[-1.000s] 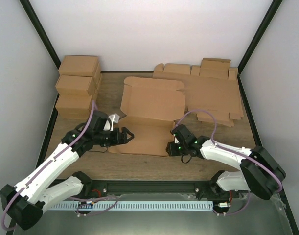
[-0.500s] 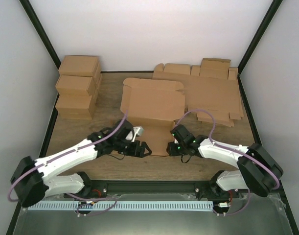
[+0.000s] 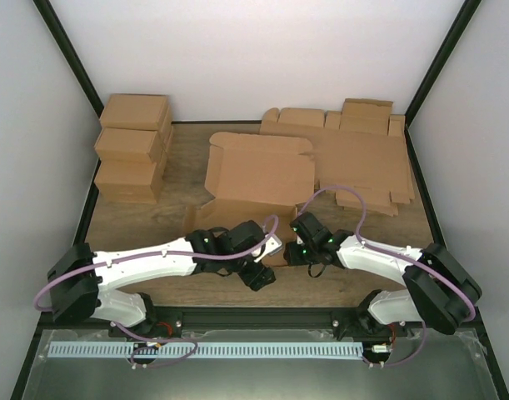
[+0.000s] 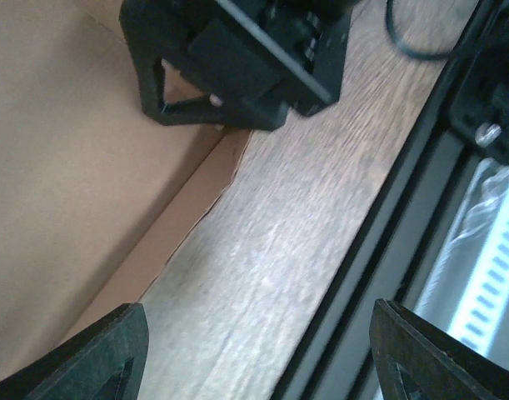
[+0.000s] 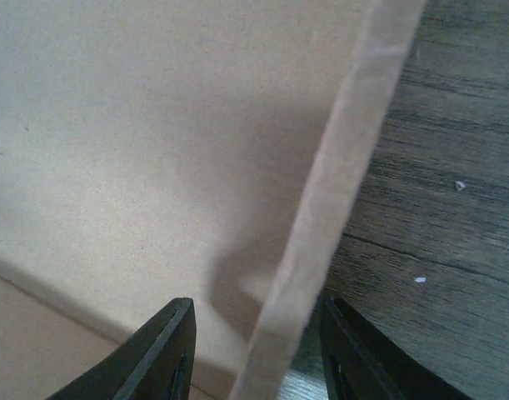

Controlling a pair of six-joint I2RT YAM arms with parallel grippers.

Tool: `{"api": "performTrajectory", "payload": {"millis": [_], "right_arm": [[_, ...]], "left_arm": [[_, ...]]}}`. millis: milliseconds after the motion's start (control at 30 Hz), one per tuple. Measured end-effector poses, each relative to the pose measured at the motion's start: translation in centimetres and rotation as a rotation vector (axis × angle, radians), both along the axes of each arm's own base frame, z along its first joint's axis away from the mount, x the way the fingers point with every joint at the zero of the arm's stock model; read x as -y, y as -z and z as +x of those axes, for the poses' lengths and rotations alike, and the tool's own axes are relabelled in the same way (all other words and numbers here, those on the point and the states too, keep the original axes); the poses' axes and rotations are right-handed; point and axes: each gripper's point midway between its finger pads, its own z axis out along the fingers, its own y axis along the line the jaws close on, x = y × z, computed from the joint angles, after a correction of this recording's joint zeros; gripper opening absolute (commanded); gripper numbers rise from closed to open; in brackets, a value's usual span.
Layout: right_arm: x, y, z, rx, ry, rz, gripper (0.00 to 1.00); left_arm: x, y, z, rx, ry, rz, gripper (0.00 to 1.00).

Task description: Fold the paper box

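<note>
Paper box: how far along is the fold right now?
Early. Done: little; the paper box lies spread out, mostly flat. In hand: the right gripper straddles a raised flap edge at its near right corner; the left gripper hangs open by the near edge, holding nothing. Left: probably all the walls, flaps and lid.

The left arm [image 3: 154, 260] reaches low from lower left to frame centre; left gripper [image 3: 258, 279] jaws stand wide apart, holding nothing. The right arm [image 3: 379, 260] bends in from lower right; right gripper [image 3: 298, 250] fingers [image 5: 167, 354] sit part-closed astride the paper box [image 3: 258, 179] edge, clamping unconfirmed.
</note>
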Motion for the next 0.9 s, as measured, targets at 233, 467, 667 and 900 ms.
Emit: {"api": "performTrajectory", "payload": {"millis": [233,467,667,900], "right_arm": [[0.2,-0.2,0.1,0.012,0.001,-0.005,0.44],[0.5,-0.5,0.2,0.026,0.002,-0.013,0.44],[0.7,-0.6,0.2,0.032,0.010,-0.025,0.46],[1.1,-0.7,0.8,0.044,0.028,-0.064,0.47]], "left_arm": [[-1.6,2.0,-0.4,0.144,0.205,0.067,0.60],[-1.7,2.9,0.0,0.234,0.329,0.111,0.51],[-2.0,4.3,0.2,0.273,0.402,0.165,0.41],[-2.3,6.2,0.2,0.265,0.454,0.219,0.27]]}}
